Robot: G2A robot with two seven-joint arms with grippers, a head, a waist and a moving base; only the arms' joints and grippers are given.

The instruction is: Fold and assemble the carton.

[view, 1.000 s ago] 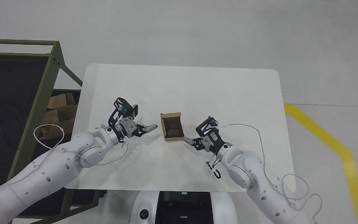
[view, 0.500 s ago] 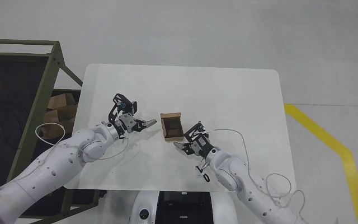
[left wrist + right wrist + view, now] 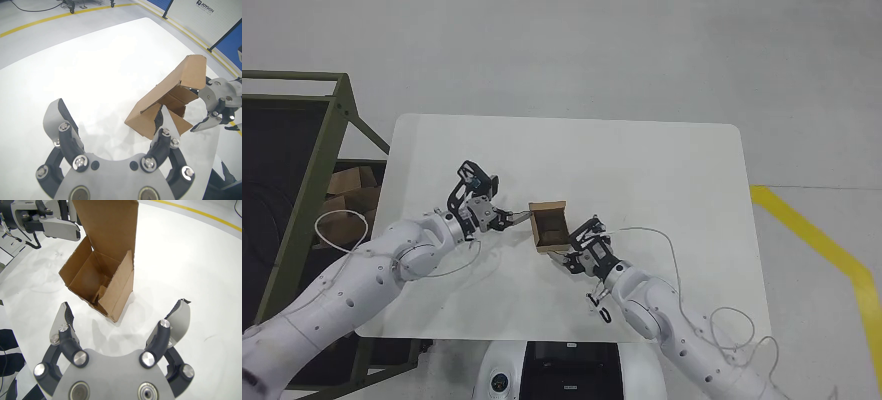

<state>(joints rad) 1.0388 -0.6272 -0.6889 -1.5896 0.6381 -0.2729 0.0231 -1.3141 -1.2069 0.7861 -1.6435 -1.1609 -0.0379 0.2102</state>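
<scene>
Carton open on white table (grey floor, yellow line beyond)

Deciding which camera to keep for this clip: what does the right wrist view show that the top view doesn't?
Right wrist view: folded bottom flaps inside the brown cardboard carton, and its lid flap upright. Top view: the whole white table and the green metal rack beside it. Both: the carton between the open left gripper and right gripper.
</scene>
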